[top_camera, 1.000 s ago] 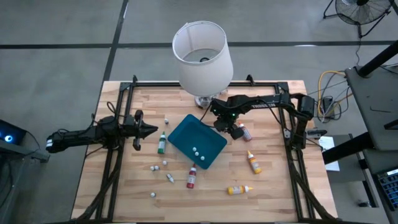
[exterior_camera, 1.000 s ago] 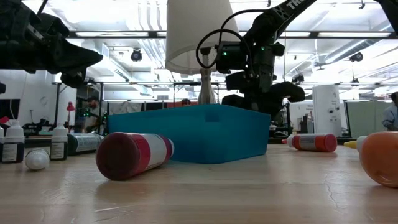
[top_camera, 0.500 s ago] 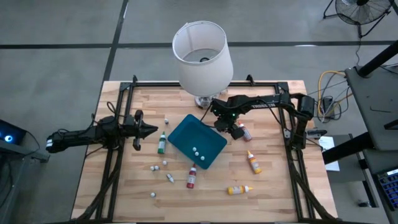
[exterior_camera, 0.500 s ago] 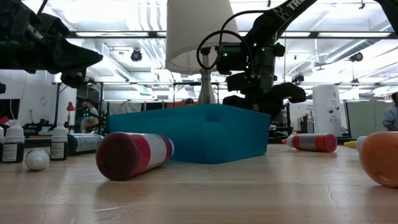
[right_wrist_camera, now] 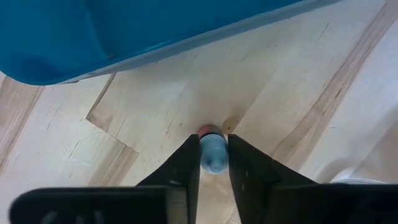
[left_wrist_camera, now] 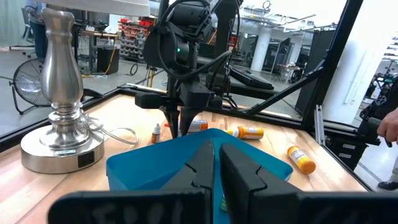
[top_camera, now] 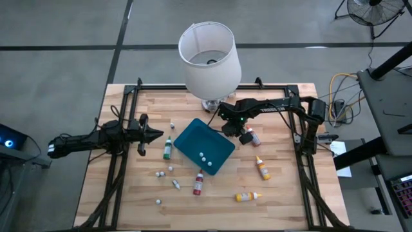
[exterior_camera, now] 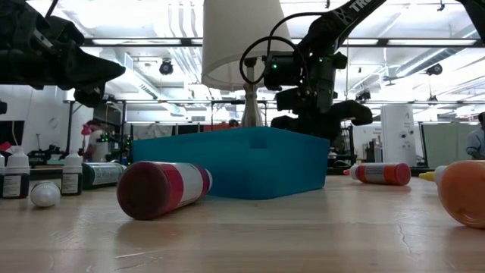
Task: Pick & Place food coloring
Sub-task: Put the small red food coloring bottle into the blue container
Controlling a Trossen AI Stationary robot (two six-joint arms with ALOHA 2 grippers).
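The right hand [right_wrist_camera: 213, 163] is down at the surface [top_camera: 283, 187] just right of the teal tray [top_camera: 203, 145], and its two dark fingers [right_wrist_camera: 186, 163] press against either side of a small bottle tip, pale blue with a red collar behind it [right_wrist_camera: 212, 151]; the gap between them is no wider than that tip, so the hand is clamped on a small vial. From above, a red food coloring bottle lies on the wood beside the tray's right corner, partly under the right hand [top_camera: 245, 134]. The left hand [top_camera: 151, 135] hangs over the left part of the surface, its fingers [left_wrist_camera: 202, 169] pressed together and holding nothing, pointed toward the tray. The other food coloring bottles lie scattered: a green one [top_camera: 167, 148] just left of the tray, a red one [top_camera: 199, 183] near the tray's near corner, an orange one [top_camera: 262, 168] to the right, and a yellow-orange one [top_camera: 247, 196] nearer the front edge. Three small white pieces [top_camera: 203, 155] rest inside the tray, and more white pieces [top_camera: 160, 174] lie on the wood to the near left. A lamp with a white shade [top_camera: 208, 57] stands at the far side.
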